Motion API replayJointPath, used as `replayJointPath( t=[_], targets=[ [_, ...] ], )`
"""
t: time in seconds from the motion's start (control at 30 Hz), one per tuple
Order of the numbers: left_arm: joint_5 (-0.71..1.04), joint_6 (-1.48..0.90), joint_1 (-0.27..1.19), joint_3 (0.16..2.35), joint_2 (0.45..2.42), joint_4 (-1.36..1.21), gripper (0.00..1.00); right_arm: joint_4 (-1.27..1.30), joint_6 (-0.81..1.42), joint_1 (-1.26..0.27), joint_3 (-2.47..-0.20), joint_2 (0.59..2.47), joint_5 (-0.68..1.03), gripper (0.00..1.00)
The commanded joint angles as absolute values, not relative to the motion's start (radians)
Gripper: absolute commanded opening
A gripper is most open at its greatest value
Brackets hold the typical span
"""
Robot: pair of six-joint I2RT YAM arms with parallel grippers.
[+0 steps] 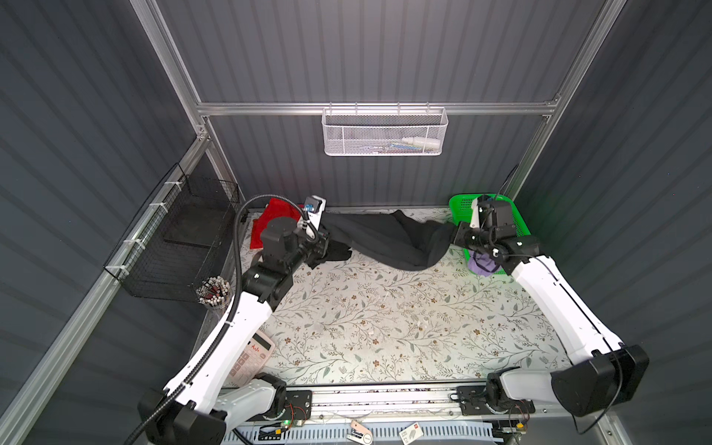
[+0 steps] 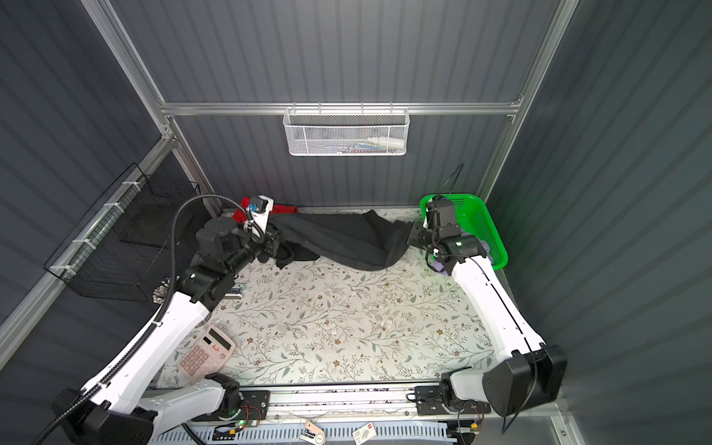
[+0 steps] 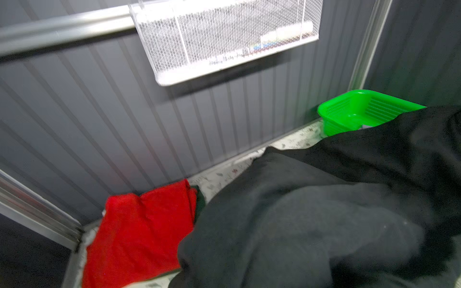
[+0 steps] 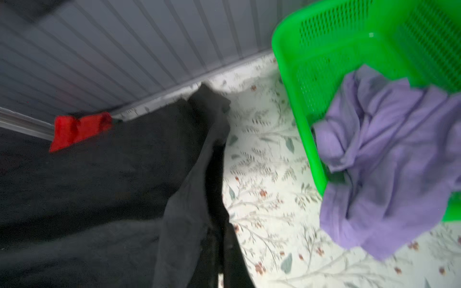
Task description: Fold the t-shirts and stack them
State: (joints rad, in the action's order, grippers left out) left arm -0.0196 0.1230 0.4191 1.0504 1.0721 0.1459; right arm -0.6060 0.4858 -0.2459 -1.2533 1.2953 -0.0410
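item: black t-shirt (image 3: pixel 324 212), large. likely soft, limp, light, prone to bunching. slung sagging over rear of surface (image 1: pixel 385 327), between left end effector (image 1: pixel 327 242) and right end effector (image 1: pixel 455 233), both clenched on its ends. suggested hold: opposite corners, kept taut.

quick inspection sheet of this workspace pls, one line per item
surface: floral mat, lying flat
job's things: black t-shirt stretched between left tool and right tool; red t-shirt in back left corner; lavender t-shirt spilling from green basket
clutter: calculator and pen cup at left edge
grippers: both tools shut on black t-shirt
cables: black conduit loops above left arm
surroundings: white mesh basket on back wall; black wire rack on left wall
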Motion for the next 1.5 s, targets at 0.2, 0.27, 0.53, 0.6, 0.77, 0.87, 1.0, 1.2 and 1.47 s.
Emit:
replayJointPath(
  t=[0.2, 0.27, 0.53, 0.6, 0.77, 0.87, 1.0, 1.2, 1.47],
  targets=[
    [-0.077, -0.135, 0.429, 0.792, 0.742, 0.275, 0.0, -0.673, 0.64, -0.285, -0.964, 1.077, -0.071, 0.0],
    [-0.104, -0.125, 0.43, 0.775, 0.769, 0.224, 0.0, -0.634, 0.625, -0.284, -0.984, 1.135, -0.065, 0.0],
    [-0.203, -0.003, 0.345, 1.079, 1.349, 0.072, 0.0, -0.572, 0.513, -0.224, -1.457, 1.593, -0.065, 0.0],
    [-0.151, 0.042, 0.323, 1.244, 1.499, 0.083, 0.0, -0.571, 0.505, -0.194, -1.617, 1.705, -0.067, 0.0],
    [-0.178, 0.176, 0.313, 1.677, 1.706, 0.203, 0.0, -0.703, 0.461, -0.173, -2.031, 1.865, -0.069, 0.0],
    [-0.181, 0.239, 0.314, 1.683, 1.652, 0.171, 0.0, -0.673, 0.442, -0.176, -2.002, 1.783, -0.119, 0.0],
    [0.007, 0.19, 0.331, 1.427, 1.495, 0.02, 0.0, -0.527, 0.47, -0.179, -1.652, 1.553, -0.163, 0.0],
    [0.002, 0.065, 0.405, 0.973, 1.295, -0.052, 0.0, -0.343, 0.518, -0.192, -1.096, 1.251, -0.258, 0.0],
    [-0.117, -0.094, 0.619, 0.696, 0.98, 0.147, 0.0, -0.528, 0.689, -0.203, -0.815, 0.987, -0.294, 0.0]
  ],
)
